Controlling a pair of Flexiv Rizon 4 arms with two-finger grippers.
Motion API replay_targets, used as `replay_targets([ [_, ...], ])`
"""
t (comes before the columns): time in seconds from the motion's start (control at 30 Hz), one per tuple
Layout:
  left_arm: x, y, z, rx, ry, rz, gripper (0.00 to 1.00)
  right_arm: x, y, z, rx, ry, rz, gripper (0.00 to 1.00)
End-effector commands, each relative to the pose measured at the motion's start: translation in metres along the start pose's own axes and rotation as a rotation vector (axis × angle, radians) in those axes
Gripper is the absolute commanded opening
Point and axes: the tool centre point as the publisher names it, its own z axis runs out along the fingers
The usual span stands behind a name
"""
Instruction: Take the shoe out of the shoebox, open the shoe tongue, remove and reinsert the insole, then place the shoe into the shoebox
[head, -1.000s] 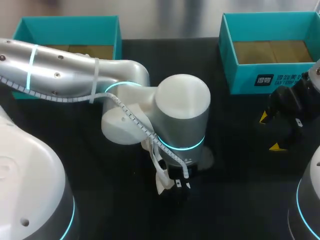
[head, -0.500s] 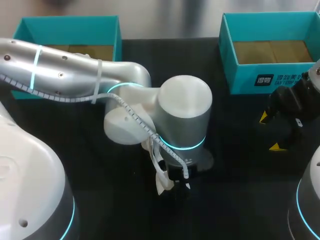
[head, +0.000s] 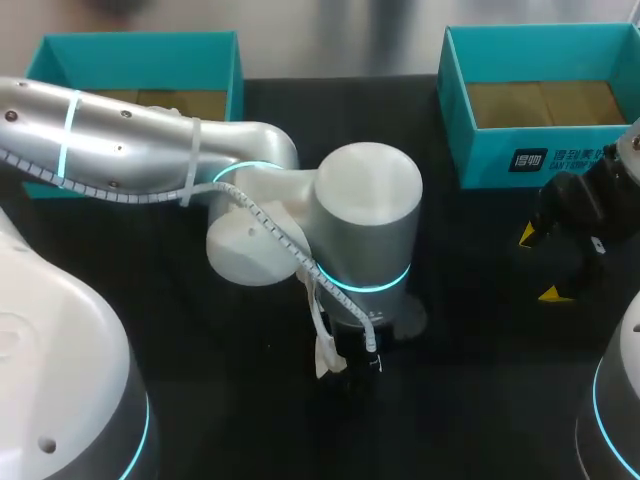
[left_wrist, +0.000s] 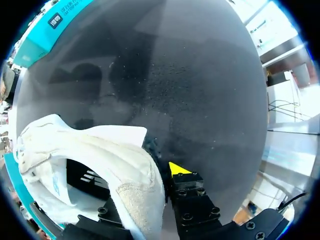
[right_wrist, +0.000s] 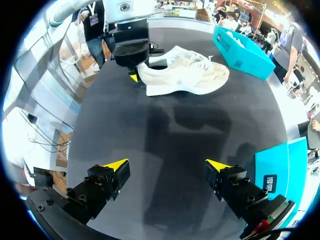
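Left gripper (right_wrist: 133, 72) pinches the heel of the white shoe (right_wrist: 185, 75), which lies on the table (right_wrist: 165, 130), outside the shoebox (head: 530, 150). Right gripper (right_wrist: 167, 170), fingers wide, hangs well apart from the shoe; best leave it there and lift the shoe by the heel to the left shoebox

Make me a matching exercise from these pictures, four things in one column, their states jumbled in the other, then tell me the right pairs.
Things:
1. shoe
2. left tool
3. right tool
4. right box

States:
A. open, over bare table
B. empty, its brown floor showing
C. shut on the shoe's heel
D. white, lying on the table

Pairs: 1-D, 2-C, 3-A, 4-B
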Motion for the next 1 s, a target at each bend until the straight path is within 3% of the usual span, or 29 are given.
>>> replay_targets([
  [0.03,-0.008,0.011,-0.027,0.013,0.013,0.013,0.00,0.000,0.001,0.000,0.003,0.000,0.001,1.00],
  [0.33,-0.026,0.036,-0.112,-0.004,0.044,0.075,0.00,0.000,0.001,0.000,0.003,0.000,0.001,1.00],
  [0.47,-0.043,0.045,-0.146,-0.026,0.054,0.083,0.00,0.000,0.001,0.000,0.003,0.000,0.001,1.00],
  [0.77,-0.082,0.065,-0.197,-0.041,0.040,0.050,0.00,0.000,0.001,0.000,0.003,0.000,0.001,1.00],
  [1.0,-0.100,0.072,-0.236,-0.049,0.028,0.083,0.00,0.000,0.001,0.000,0.003,0.000,0.001,1.00],
])
